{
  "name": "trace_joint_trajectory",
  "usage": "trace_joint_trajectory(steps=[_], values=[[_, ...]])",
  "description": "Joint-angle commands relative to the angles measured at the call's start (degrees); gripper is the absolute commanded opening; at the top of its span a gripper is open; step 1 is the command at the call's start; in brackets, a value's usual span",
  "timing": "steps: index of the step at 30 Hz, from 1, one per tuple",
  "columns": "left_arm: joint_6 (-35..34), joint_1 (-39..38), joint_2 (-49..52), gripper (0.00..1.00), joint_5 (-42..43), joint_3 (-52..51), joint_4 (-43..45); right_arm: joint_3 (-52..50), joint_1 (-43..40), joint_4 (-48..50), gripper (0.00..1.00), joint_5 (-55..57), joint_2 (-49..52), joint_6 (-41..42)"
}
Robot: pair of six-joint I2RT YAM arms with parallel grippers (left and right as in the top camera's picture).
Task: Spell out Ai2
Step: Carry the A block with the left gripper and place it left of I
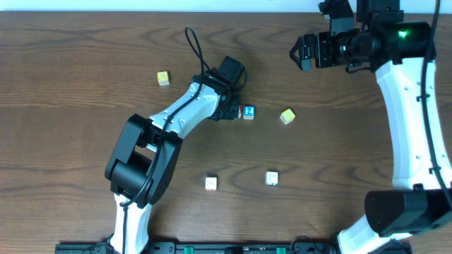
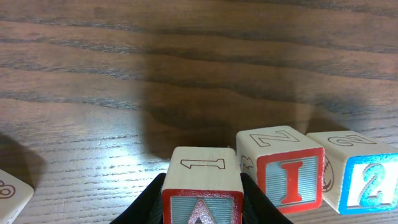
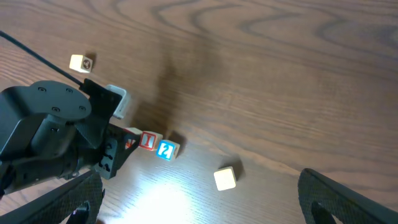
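In the left wrist view my left gripper (image 2: 203, 202) is shut on the red-framed A block (image 2: 203, 186), standing on the table just left of the red I block (image 2: 285, 169). The blue 2 block (image 2: 360, 177) touches the I block's right side. Overhead, the left gripper (image 1: 229, 109) hides the A block; only the 2 block (image 1: 248, 112) and a sliver of the I block show beside it. My right gripper (image 1: 305, 53) is open and empty, high at the far right. The right wrist view shows the I block (image 3: 148, 140) and the 2 block (image 3: 166, 150) side by side.
Loose blocks lie around: a yellow-green one (image 1: 287, 116) right of the row, a yellow one (image 1: 163, 77) at far left, two pale ones (image 1: 211, 183) (image 1: 272, 178) nearer the front. A block's corner (image 2: 12, 193) shows at the left wrist view's left edge.
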Motion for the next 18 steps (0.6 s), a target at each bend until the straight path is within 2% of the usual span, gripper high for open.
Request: trace_joint_trajectory(steps=[1, 5, 8, 13, 18], values=[[1.1, 0.0, 0.9, 0.06, -1.4, 1.0, 0.1, 0.5, 0.6, 0.1, 0.99, -0.5, 0.2, 0.0], [2.2, 0.0, 0.9, 0.15, -2.8, 1.0, -0.1, 0.5, 0.6, 0.1, 0.99, -0.7, 0.2, -0.1], [2.6, 0.0, 0.9, 0.31, -2.8, 1.0, -0.1, 0.5, 0.6, 0.1, 0.99, -0.9, 0.2, -0.1], [2.6, 0.0, 0.9, 0.44, -2.8, 1.0, 0.0, 0.5, 0.6, 0.1, 0.99, -0.9, 0.2, -0.1], [2.6, 0.0, 0.9, 0.46, -2.8, 1.0, 0.0, 0.5, 0.6, 0.1, 0.99, -0.9, 0.2, -0.1]])
